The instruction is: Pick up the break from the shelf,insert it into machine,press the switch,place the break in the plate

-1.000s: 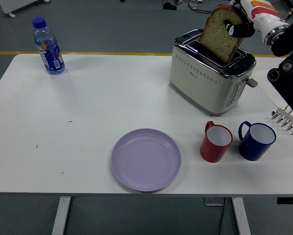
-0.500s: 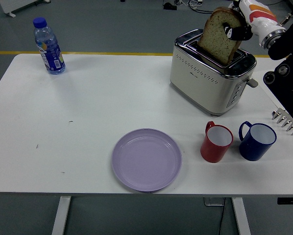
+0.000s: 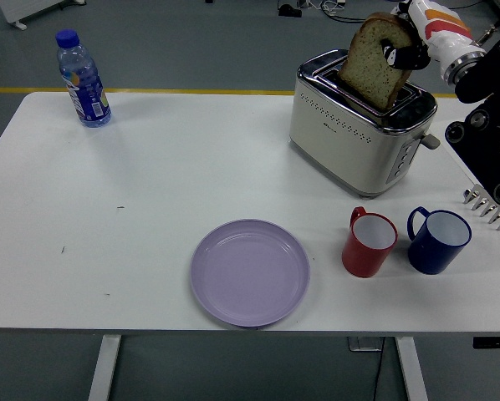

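The right hand (image 3: 403, 52), with black fingers, is gripping the brown slice of bread (image 3: 374, 60) by its top edge. The slice is standing tilted, its lower end just above the slot of the cream and chrome toaster (image 3: 359, 125).

A slice of brown bread (image 3: 374, 60) with a rounded top crust is being held upright, slightly tilted, directly above the toaster (image 3: 360, 121), its lower edge just at the slot opening; whether it is entering the slot cannot be told. The cream and chrome toaster is standing at the table's far right, set at an angle, with a lever (image 3: 431, 140) and buttons showing on its right end. A round lilac plate (image 3: 250, 271) is lying flat near the table's front edge, well apart from the toaster, with nothing being carried on it.
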`<state>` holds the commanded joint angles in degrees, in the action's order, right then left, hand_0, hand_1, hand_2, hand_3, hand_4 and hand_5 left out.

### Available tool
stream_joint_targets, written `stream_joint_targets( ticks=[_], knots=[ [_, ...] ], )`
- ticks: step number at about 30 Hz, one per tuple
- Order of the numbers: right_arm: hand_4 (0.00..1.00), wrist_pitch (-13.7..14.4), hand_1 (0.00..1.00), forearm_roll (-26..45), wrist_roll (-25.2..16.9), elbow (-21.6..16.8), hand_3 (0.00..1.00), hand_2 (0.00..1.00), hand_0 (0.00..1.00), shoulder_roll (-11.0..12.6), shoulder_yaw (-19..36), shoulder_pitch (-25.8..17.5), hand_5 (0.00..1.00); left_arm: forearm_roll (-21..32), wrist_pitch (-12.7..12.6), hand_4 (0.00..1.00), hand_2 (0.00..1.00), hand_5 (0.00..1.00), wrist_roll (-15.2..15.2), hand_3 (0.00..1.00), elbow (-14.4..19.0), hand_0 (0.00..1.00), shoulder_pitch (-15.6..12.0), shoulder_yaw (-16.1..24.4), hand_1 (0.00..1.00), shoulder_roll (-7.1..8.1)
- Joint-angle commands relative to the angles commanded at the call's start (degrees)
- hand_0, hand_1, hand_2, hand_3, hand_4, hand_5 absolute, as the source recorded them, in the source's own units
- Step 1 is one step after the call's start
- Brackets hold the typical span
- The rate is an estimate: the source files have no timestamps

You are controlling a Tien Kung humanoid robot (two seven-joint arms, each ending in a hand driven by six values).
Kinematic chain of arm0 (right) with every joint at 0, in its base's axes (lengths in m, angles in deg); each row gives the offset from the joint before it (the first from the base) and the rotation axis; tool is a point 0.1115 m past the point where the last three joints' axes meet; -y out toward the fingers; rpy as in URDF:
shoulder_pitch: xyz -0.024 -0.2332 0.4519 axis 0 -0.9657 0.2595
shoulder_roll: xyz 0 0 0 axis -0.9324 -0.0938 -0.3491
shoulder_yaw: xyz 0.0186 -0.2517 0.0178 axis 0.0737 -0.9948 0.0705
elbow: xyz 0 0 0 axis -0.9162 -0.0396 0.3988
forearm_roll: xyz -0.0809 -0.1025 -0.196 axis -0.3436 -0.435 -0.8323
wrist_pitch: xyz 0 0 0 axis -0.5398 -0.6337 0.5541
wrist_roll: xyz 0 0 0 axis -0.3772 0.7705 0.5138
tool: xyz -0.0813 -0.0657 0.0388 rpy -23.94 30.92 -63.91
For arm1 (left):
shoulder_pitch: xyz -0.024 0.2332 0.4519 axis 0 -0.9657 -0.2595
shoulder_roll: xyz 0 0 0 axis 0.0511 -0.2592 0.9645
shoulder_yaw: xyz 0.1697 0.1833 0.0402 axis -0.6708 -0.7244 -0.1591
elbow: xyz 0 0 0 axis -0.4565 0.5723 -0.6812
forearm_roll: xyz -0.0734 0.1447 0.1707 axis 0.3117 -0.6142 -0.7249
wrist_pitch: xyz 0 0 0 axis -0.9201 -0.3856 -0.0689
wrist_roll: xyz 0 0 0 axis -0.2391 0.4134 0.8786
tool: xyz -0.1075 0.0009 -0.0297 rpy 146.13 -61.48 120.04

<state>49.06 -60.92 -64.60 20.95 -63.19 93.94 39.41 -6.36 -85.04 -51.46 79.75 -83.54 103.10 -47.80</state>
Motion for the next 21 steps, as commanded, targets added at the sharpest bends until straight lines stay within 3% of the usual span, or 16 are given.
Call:
stream_joint_targets(
  ticks=[21],
  knots=[
    [0.212, 0.1, 0.102, -1.4, -0.5, 2.8, 0.325, 0.23, 0.025, -1.8, -1.1, 1.0, 0.002, -0.5, -0.3, 0.361, 0.452, 0.898, -0.2, 0.569, 0.0, 0.614, 0.4, 0.5, 0.485, 0.0]
  ],
)
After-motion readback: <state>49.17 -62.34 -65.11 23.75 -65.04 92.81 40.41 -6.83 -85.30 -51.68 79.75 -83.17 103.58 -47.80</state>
